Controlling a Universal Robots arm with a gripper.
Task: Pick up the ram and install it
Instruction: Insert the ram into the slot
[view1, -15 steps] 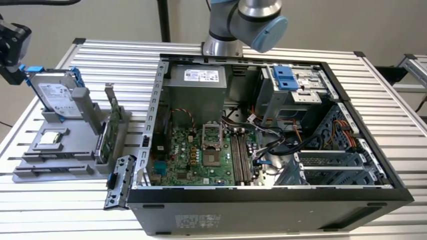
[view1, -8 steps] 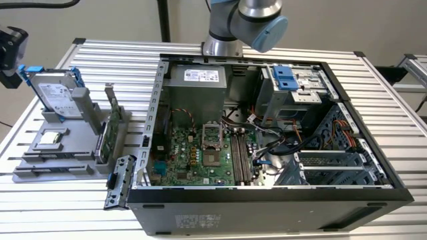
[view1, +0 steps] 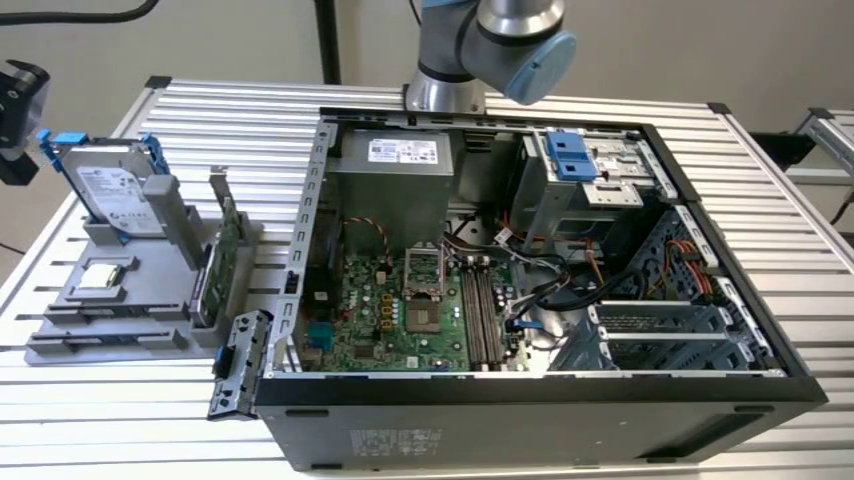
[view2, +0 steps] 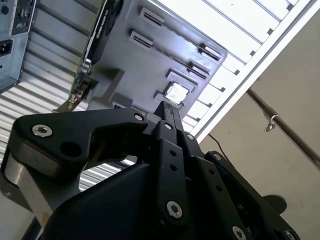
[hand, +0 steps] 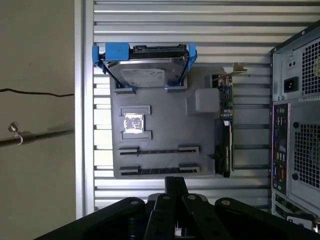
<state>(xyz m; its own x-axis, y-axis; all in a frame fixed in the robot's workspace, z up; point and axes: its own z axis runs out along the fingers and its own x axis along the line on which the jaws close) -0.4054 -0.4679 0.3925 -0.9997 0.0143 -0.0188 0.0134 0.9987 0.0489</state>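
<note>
Tool (hand: 175, 181) (view2: 167, 106) hangs above the grey fixture plate (hand: 165, 125) in both wrist views, clear of everything on it. I read it as clenched, tip against tip, with nothing gripped. The ram (hand: 159, 170) I take to be the thin dark strip standing on edge in one of the plate's two long slots, the one lying closer to the tool in the first wrist view. A second slot of the same kind runs just beside it, and I cannot tell for certain which holds a stick and which is bare groove. Also on the plate are a silver hard drive (hand: 144, 70) in blue rails, propped at the far end from the slots, a processor chip (hand: 133, 123) seated in a square pocket between the drive and the slots, and a green card (hand: 225, 100) with a metal bracket, standing on edge along the side nearest the computer case (view1: 534, 430). In the exterior view the plate sits on the slatted aluminium surface (view1: 134, 400) at the exterior view's left, just beside the open case. Inside the case I see the motherboard (view1: 400, 310), with its long memory slots (view1: 487, 310) running parallel near the middle. I cannot tell whether any of them is filled. The arm (view1: 494, 30) rises behind the case.
</note>
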